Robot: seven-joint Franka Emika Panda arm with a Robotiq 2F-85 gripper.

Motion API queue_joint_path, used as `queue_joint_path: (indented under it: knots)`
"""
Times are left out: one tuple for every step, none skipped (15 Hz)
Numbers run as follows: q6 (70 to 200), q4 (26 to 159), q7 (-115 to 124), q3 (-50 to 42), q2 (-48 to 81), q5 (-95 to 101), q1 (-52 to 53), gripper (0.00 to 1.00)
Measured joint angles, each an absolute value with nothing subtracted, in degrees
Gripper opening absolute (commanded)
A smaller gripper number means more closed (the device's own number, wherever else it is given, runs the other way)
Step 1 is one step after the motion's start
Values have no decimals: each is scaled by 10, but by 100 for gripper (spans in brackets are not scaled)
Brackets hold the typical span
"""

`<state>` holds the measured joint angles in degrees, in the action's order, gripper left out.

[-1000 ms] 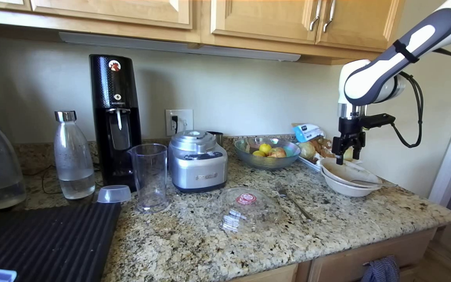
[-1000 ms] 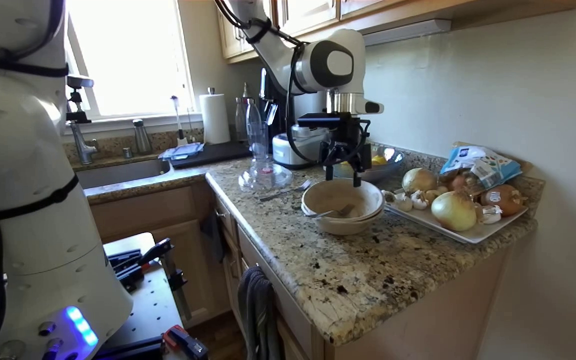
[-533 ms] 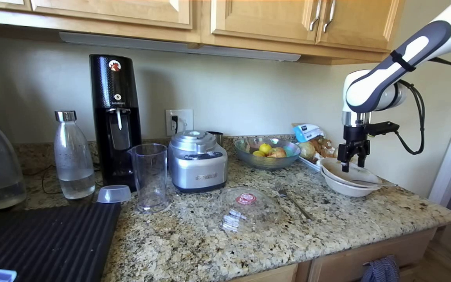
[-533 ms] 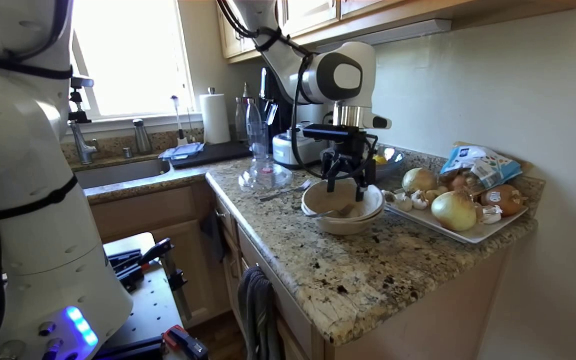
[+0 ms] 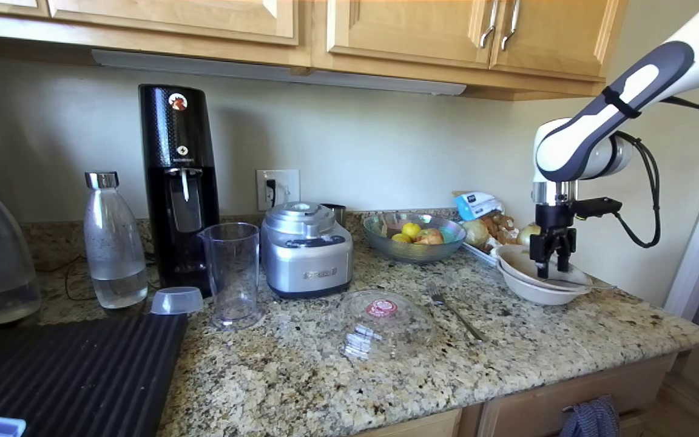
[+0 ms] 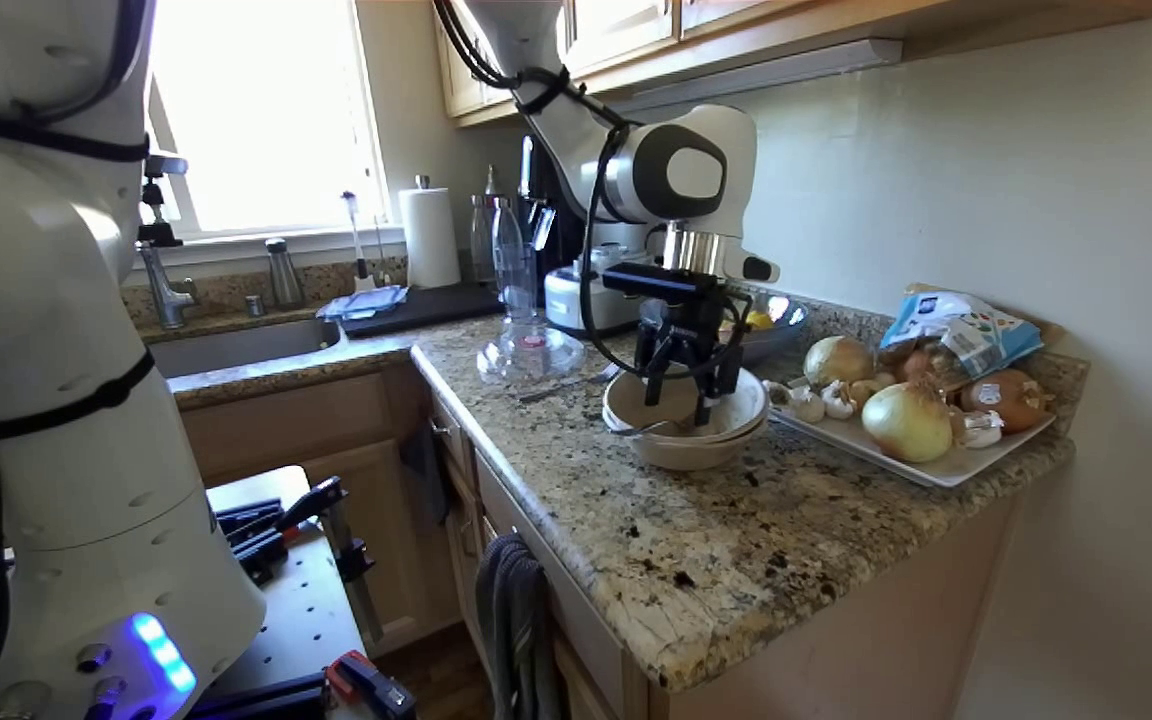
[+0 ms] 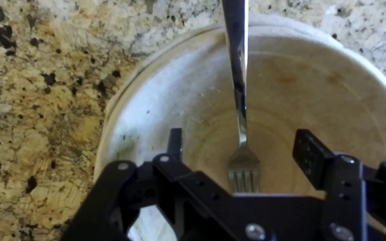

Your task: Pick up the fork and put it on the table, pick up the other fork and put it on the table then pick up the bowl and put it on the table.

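A steel fork [image 7: 241,87] lies in the upper of two stacked white bowls [image 7: 139,103], its tines on the bowl's bottom and its handle over the rim. The stack shows in both exterior views [image 5: 540,295] [image 6: 691,458], standing on the granite table [image 5: 301,382]. The upper bowl has brown stains inside. My gripper [image 7: 238,144] points down into the bowl, open, its fingers on either side of the fork's neck and apart from it. It also shows in both exterior views [image 5: 553,268] [image 6: 678,403]. Another fork [image 5: 460,315] lies on the table left of the bowls.
An upturned clear glass dish [image 5: 386,331] lies beside the loose fork. A glass bowl of fruit [image 5: 413,246] and a food processor [image 5: 307,261] stand toward the wall. A white tray [image 6: 946,470] with onions and garlic is close beside the bowls.
My gripper has moved down, from above the bowls to inside the upper bowl, staying open. The forks and bowls have not moved.
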<state>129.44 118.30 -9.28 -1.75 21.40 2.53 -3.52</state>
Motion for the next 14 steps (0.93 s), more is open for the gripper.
queue_joint_path:
  knots:
    - [1292,1184,-94,-17,215,25,-35,50]
    - [1290,1184,-95,-17,217,25,-35,51]
    - [1286,1185,-95,-17,218,25,-35,49]
    - [1282,1185,-96,-17,219,25,-35,47]
    - [1277,1185,-96,-17,221,25,-35,47]
    - [1273,1185,-96,-17,222,25,-35,42]
    - [1270,1185,-96,-17,224,25,-35,37]
    - [1268,1185,-97,-17,226,25,-35,29]
    - [1267,1185,-97,-17,229,25,-35,17]
    - [1266,1185,-98,-17,231,25,-35,8]
    - [1266,1185,-98,-17,232,25,-35,7]
    - [1266,1185,-99,-17,233,25,-35,5]
    - [1266,1185,-99,-17,233,25,-35,2]
    - [1266,1185,-100,-17,233,25,-35,8]
